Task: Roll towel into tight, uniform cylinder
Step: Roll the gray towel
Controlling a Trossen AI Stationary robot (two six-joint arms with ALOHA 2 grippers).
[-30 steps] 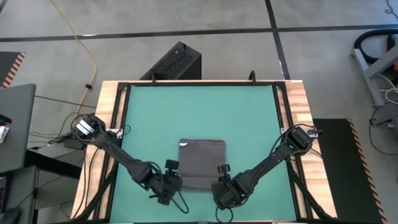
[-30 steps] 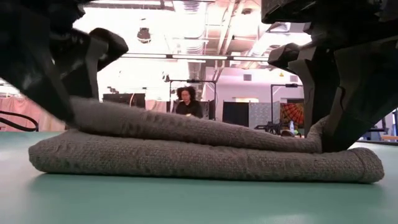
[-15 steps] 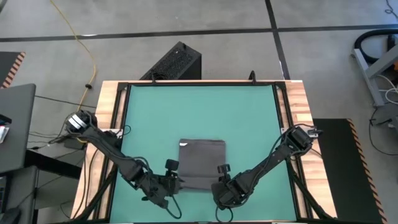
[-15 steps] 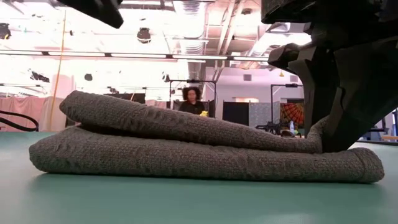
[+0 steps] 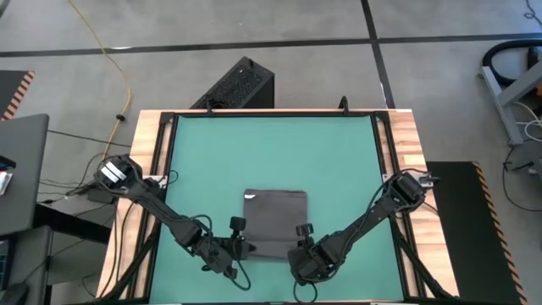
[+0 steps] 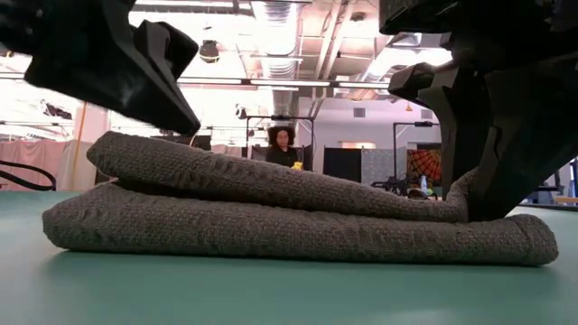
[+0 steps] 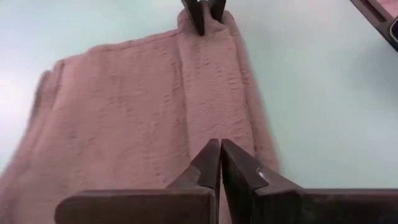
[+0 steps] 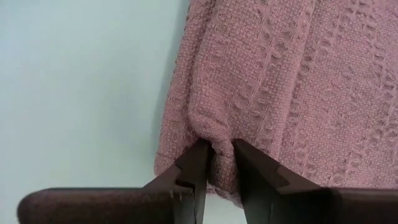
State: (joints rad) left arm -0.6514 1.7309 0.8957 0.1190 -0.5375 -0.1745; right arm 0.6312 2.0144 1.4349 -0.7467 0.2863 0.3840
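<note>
Behind the table we saw a bright workshop with ceiling lights, and a person [image 6: 282,144] stood far away in it; the table itself was covered with a teal mat [image 5: 271,157] inside a wooden frame. The towel [image 5: 276,222] lay on the near half of this mat, between the two arms, folded into a flat rectangle with a small white tag [image 5: 249,196] at its far left corner. Our right gripper [image 8: 219,163] was at the near right corner of the towel, and its fingers were partly open around a small bit of the cloth edge, so we judged that it held this corner in order to keep the folded-over flap in place. Our left gripper [image 7: 220,163] was at the near left corner, just above the cloth, with its two fingers pressed together and nothing between them. We think it was placed there to take the other corner, because both corners must turn together for an even roll, but it had no hold of the cloth. From table height the towel [image 6: 298,217] showed two thick layers, the upper one lifted on the left and pressed low on the right. Its weave looked coarse and soft. It was not yet a cylinder, so the rolling seemed to us only at its beginning.
</note>
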